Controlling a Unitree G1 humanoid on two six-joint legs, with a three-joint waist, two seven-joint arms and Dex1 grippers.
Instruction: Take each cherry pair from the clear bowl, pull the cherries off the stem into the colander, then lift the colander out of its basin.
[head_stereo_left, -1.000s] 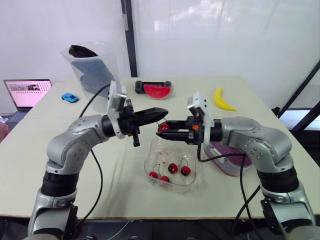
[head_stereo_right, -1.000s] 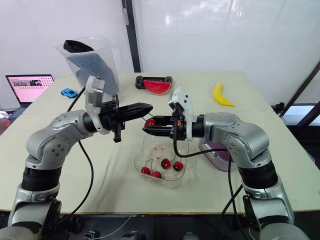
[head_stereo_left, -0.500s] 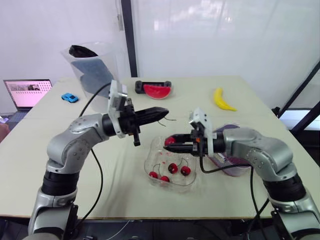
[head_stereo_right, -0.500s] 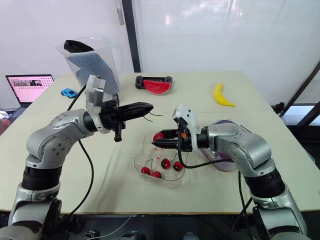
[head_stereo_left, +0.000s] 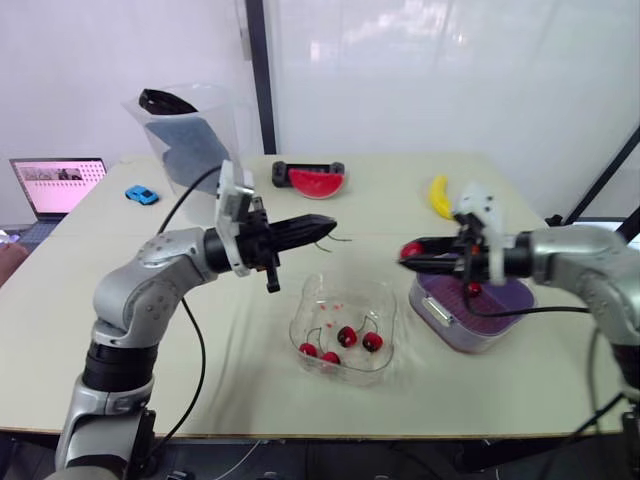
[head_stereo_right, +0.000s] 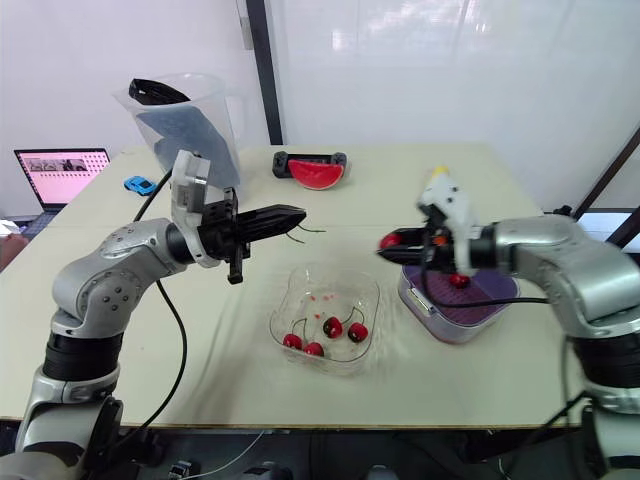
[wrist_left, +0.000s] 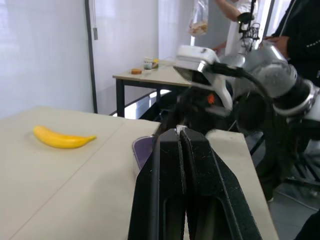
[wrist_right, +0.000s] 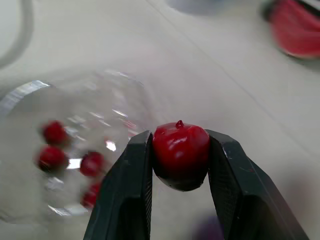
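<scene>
Cherry (head_stereo_left: 411, 249) in right end effector (head_stereo_left: 405, 260) nr colander (head_stereo_left: 505, 293); banana (head_stereo_left: 441, 197) beyond.

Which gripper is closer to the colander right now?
Right. The right gripper, jaws shut on a cherry, hovers by the colander's rim; the left gripper is away across the bowl.

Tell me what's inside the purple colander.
One red cherry lies inside the colander. The right tool, gripping another cherry, reaches across on its arm, which hides the far part of the inside.
</scene>
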